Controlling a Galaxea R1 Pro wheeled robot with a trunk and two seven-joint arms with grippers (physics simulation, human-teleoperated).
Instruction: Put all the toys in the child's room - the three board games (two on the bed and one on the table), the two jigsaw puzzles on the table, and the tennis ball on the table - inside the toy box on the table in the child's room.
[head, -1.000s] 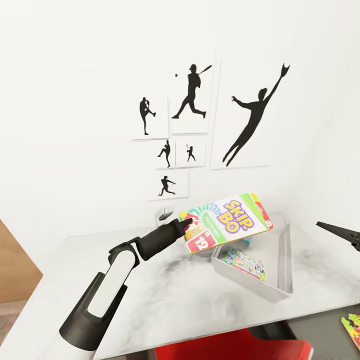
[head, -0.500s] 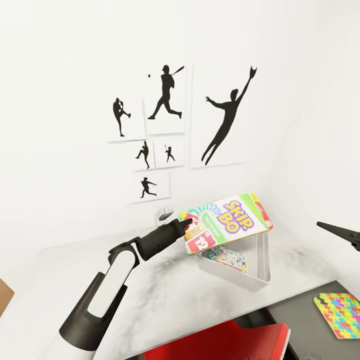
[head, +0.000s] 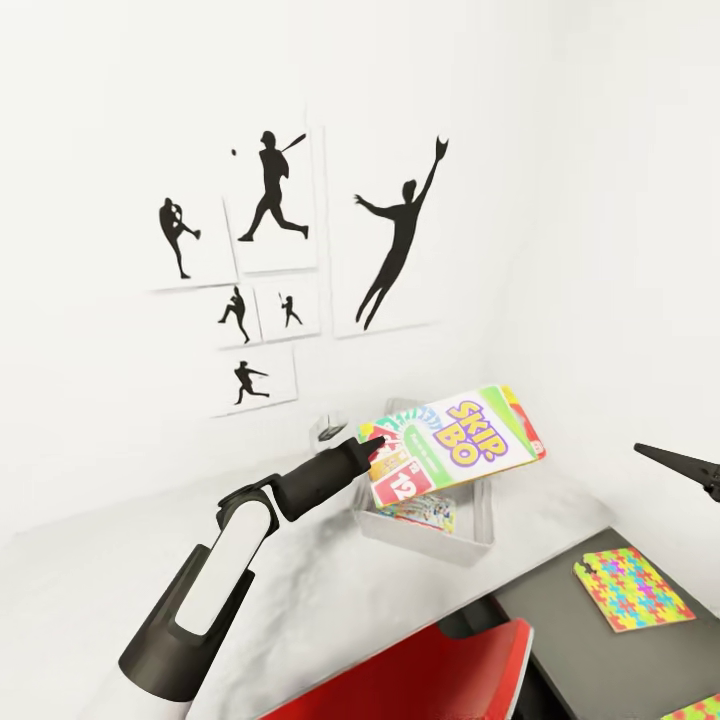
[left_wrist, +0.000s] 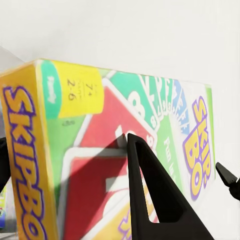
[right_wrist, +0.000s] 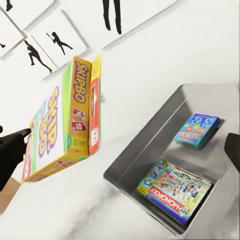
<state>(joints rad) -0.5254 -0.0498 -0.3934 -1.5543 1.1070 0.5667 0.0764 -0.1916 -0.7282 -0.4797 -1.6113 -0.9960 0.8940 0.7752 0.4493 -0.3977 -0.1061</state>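
the left pincer (head: 378, 447) holds the skip-bo box (head: 455, 445) in the air above the surface (head: 300, 580), over the near left part of the toy box (head: 470, 530). the toy box sits on the surface near the back wall corner, and in it lie the monopoly box (right_wrist: 175, 190) and, apart from it, a smaller game box (right_wrist: 196, 130). right of and lower than the surface stands a lower desk (head: 560, 620) with a jigsaw puzzle (head: 632, 588) on it. a chair (head: 420, 675) stands before the surface. the right pincer (head: 690, 467) hangs at the right, above the lower desk. prints (head: 270, 260) hang on the wall behind
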